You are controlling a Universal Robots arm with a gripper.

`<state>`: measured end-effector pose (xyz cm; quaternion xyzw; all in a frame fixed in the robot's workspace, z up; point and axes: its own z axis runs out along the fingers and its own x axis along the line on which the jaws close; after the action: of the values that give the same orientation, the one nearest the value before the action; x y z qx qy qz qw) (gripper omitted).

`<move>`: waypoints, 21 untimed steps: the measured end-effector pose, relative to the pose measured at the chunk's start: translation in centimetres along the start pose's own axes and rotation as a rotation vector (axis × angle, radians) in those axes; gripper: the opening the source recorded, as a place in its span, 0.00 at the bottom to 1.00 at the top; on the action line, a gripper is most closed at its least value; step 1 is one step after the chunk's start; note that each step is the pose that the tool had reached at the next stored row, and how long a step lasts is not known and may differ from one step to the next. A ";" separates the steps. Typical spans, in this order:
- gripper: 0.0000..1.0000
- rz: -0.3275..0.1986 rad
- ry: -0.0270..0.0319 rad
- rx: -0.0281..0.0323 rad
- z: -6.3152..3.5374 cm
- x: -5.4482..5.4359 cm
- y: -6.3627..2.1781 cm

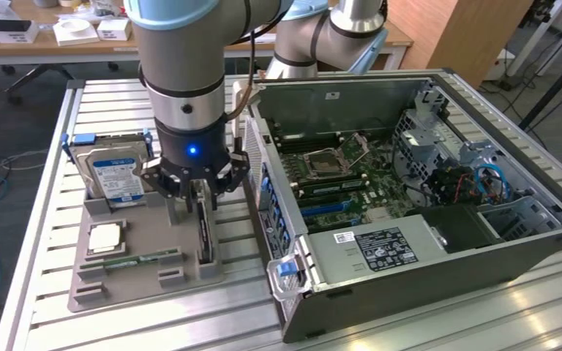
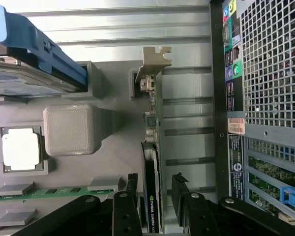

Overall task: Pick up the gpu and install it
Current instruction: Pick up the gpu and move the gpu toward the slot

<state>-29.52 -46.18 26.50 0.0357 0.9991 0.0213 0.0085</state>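
One relation governs this moment: the gpu (image 2: 155,142) sits directly below the gripper (image 2: 155,179), inside the gap between its fingers (image 2: 129,201), not off to either side. The card stands on its long edge in a slot of the grey tray (image 1: 115,289), on the tray's side nearest the case (image 1: 437,241). Its long axis runs along the tray, parallel to the case's ported rear panel, with the silver bracket (image 2: 155,59) at the end toward the hard drive (image 1: 115,175). The fingers flank the black shroud section, one on each face, so the closing direction crosses the card's thin dimension. The jaws stand apart. In the wrist view a strip of tray shows between each finger and the card, so I judge that nothing is gripped and no contact is made. The arm (image 1: 188,73) hangs near vertical over the tray, wrist pointing straight down, its blue light lit. The RAM stick (image 1: 137,259) and CPU (image 1: 105,238) lie in their own tray pockets on the exterior view's left, well apart from the fingers. Assessment: the pick-up is at the straddle stage; the card is seated in the tray and is not in the case.
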 end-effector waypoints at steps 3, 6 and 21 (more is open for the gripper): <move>0.41 -0.025 0.0011 -0.0003 0.02 0.0 0.00; 0.41 -0.027 0.0009 -0.0007 0.08 0.0 0.00; 0.41 -0.085 0.0033 -0.0016 1.07 0.0 -0.04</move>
<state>-29.52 -46.17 25.44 -0.0068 0.9997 0.0218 0.0078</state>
